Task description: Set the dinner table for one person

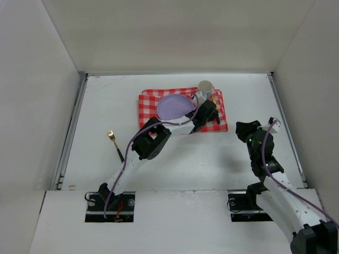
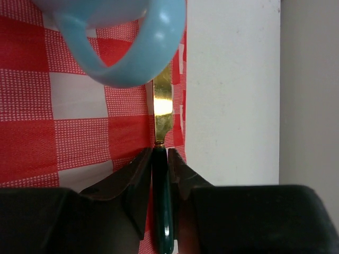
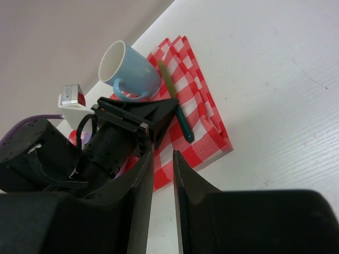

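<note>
Jaws on the left gripper (image 2: 161, 152) sat close on both sides of the green handle of the knife (image 2: 162, 106); whether they pinched it or only sat beside it could not be told. The knife lay flat on the checked cloth (image 2: 63, 106), its gold blade pointing ahead of the jaws, under the handle of the blue mug (image 2: 132, 58). The dinner table (image 2: 233, 106) showed bare just to their right. To do this well, the jaws likely needed to spread wider and then lift straight up, so the knife would not slide or the mug get bumped. The left arm reached far out, bent at the elbow. The right gripper (image 3: 163, 156) hung well apart from the cloth on a folded arm, its jaws a little apart and holding nothing.
</note>
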Controlling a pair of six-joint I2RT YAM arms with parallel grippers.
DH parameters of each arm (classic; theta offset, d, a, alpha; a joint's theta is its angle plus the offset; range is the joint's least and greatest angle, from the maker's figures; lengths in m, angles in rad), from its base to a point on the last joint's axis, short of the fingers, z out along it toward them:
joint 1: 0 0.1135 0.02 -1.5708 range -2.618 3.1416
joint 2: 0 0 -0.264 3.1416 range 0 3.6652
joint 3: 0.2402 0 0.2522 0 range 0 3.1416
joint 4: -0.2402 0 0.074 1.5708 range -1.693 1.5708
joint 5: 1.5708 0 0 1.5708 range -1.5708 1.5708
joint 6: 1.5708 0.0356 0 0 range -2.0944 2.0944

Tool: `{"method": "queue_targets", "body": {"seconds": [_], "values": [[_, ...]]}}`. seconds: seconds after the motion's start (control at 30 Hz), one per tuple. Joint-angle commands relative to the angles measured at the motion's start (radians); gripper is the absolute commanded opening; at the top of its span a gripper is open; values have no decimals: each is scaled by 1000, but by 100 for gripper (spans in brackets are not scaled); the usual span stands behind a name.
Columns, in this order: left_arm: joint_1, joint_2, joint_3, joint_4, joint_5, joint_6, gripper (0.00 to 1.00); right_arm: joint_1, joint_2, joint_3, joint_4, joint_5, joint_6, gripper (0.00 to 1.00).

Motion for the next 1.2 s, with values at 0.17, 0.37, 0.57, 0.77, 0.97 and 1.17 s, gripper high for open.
{"method": "queue_targets", "body": {"seconds": [0.17,0.37,0.57,0.77,0.97,1.17], "values": [[7,-22,-1,51,36,-24,30,-1,-6,-10,40,16,2,28],[-1,-142,-90,97,53,8,37,-1,-19,-16,40,22,2,30],[-28,-410,-299,185,50,131,37,-1,-9,-13,41,24,0,28],[-21,-769,-685,177,-43,275,35,48,88,16,66,7,-13,13],[155,-1215,-1142,-155,-232,223,20,166,232,74,92,15,-56,13],[395,-1543,-1311,-646,-321,154,25,245,297,105,112,19,-81,23]]}}
